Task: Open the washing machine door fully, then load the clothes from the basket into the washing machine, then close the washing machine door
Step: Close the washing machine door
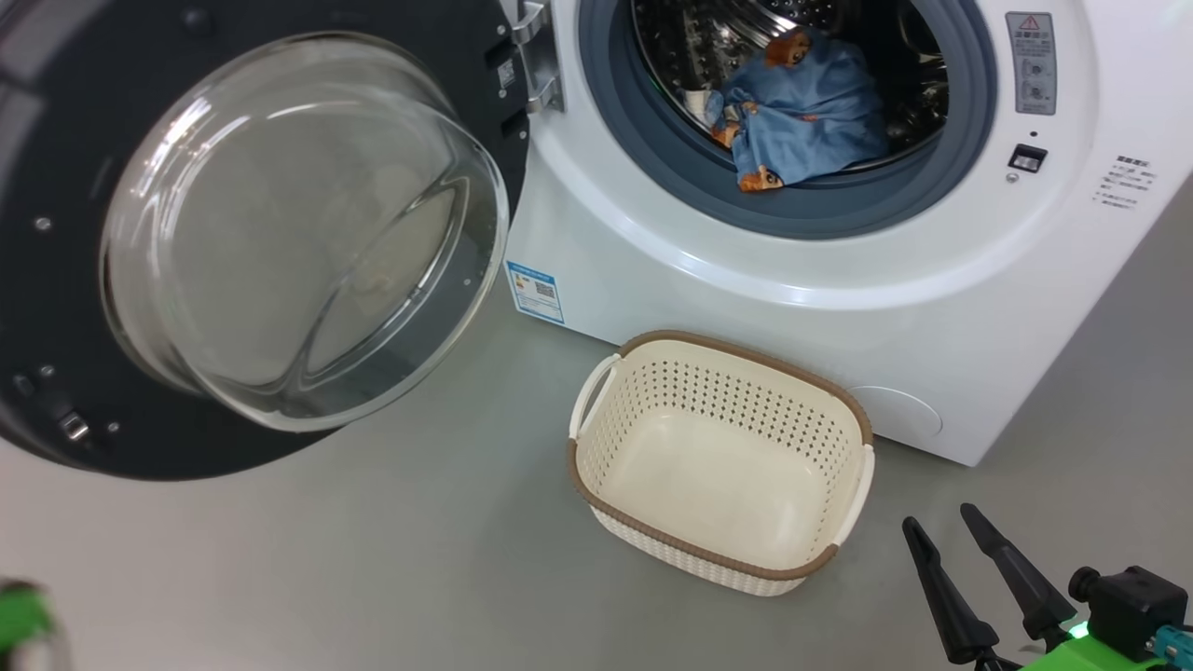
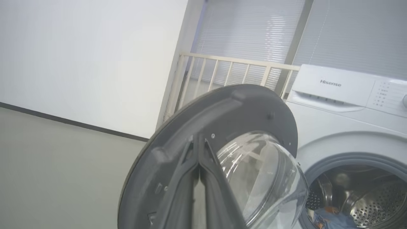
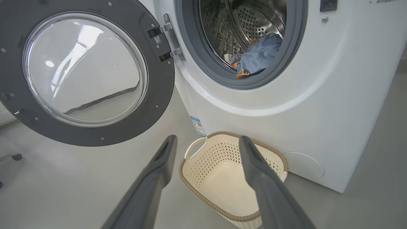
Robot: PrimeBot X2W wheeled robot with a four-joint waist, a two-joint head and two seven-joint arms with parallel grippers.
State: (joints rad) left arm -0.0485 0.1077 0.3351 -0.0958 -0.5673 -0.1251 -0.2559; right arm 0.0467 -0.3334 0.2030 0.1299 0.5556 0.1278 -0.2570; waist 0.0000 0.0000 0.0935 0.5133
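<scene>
The washing machine [image 1: 839,308] stands with its door [image 1: 56,140] swung wide to the left, glass bowl [image 1: 298,233] facing me. Light-blue clothes [image 1: 802,112] with orange-brown faces lie inside the steel drum, partly on the grey seal. The cream basket [image 1: 727,349] sits on the floor below the opening, with nothing inside. My right gripper [image 1: 939,518] hovers open at the basket's right; its wrist view shows the fingers [image 3: 159,165] spread over the basket [image 3: 206,159]. My left gripper [image 2: 198,143] is shut on nothing, fingers pressed together in front of the door's inner rim [image 2: 248,105].
Grey floor runs left of and in front of the basket. A beige railing [image 2: 229,71] and window blinds stand behind the machine, with a white wall to the left. A small caster wheel [image 3: 16,156] sits on the floor at far left.
</scene>
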